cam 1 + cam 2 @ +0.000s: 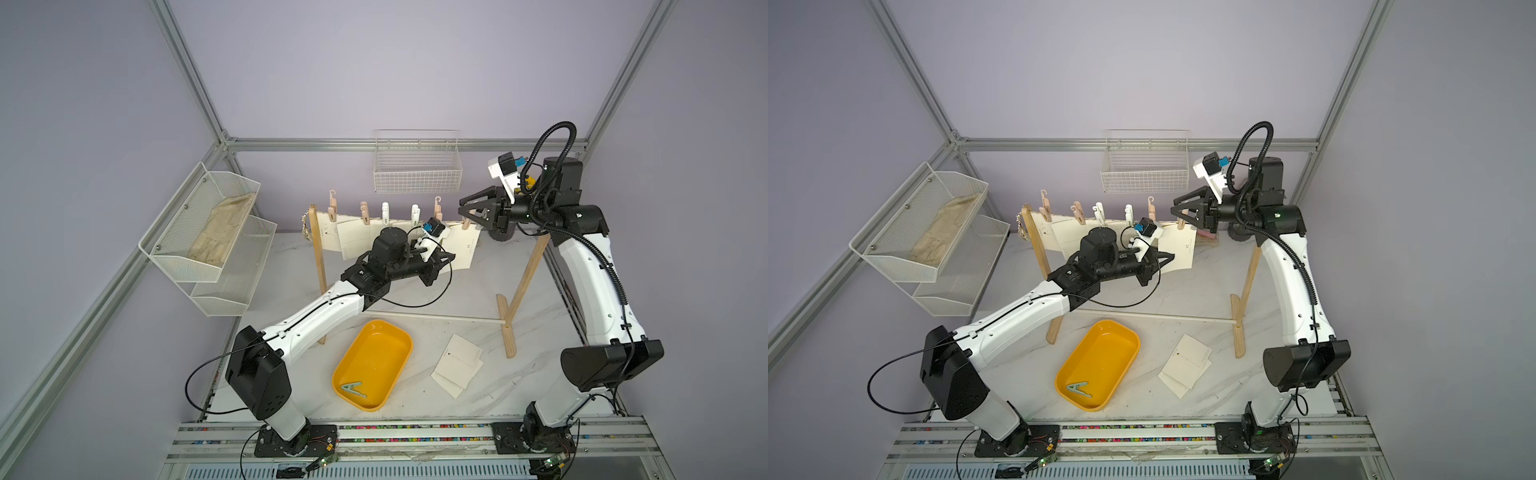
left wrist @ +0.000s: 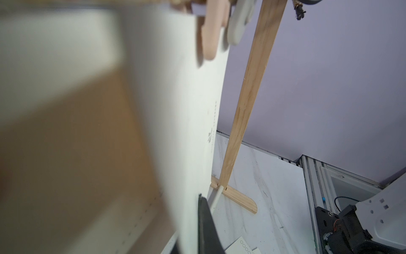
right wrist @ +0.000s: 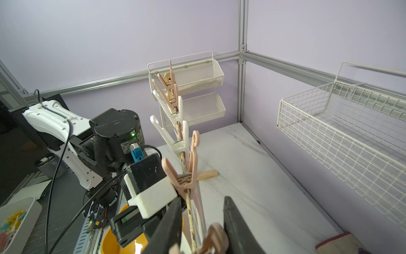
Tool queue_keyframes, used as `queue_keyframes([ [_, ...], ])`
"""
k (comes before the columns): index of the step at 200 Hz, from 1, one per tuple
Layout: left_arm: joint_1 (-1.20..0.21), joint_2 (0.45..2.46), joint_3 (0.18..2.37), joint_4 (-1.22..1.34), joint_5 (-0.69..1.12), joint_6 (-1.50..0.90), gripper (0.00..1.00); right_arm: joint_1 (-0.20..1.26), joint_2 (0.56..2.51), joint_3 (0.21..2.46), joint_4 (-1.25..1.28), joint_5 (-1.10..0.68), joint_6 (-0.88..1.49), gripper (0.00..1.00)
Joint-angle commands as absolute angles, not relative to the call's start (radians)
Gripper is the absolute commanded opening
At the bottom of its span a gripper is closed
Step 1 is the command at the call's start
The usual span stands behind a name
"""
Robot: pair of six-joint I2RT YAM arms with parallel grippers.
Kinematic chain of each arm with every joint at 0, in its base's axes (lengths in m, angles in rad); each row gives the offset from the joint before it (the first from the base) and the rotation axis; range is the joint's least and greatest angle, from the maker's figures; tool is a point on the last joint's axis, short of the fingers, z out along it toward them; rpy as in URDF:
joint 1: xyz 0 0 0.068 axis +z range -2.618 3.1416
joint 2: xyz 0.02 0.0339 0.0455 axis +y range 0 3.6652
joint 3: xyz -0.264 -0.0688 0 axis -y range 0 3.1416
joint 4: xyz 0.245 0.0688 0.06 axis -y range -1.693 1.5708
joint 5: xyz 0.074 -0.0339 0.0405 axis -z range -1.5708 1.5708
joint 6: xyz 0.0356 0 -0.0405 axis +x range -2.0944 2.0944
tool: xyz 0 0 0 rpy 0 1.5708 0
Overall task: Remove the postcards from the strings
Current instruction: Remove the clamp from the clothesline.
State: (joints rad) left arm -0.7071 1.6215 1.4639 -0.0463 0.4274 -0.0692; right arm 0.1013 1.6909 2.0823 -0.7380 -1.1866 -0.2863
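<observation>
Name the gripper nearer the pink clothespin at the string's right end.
Right. The right gripper straddles that clothespin; the left gripper is lower, shut on a hanging postcard.

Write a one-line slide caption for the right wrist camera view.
The right gripper straddles a pink clothespin on the rope; more clothespins hang beyond, left arm alongside.

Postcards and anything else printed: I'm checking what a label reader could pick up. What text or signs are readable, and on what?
No word or number is legible.
Hanging postcard: dark emblem, dotted line; too blurred.
Postcards on the table: row of small circles, no letters.
Sticker on left arm: too small.
</observation>
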Motion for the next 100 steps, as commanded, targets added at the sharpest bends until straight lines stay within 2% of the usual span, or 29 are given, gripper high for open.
queue_keyframes([
  [1,-0.704,1.608,1.460,-0.031,0.463,-0.086,0.00,0.105,1.655,2.074,-0.682,-1.193,-0.270,0.32],
  [100,-0.704,1.577,1.415,-0.041,0.484,-0.086,0.00,0.106,1.606,2.022,-0.539,-1.122,-0.192,0.31],
])
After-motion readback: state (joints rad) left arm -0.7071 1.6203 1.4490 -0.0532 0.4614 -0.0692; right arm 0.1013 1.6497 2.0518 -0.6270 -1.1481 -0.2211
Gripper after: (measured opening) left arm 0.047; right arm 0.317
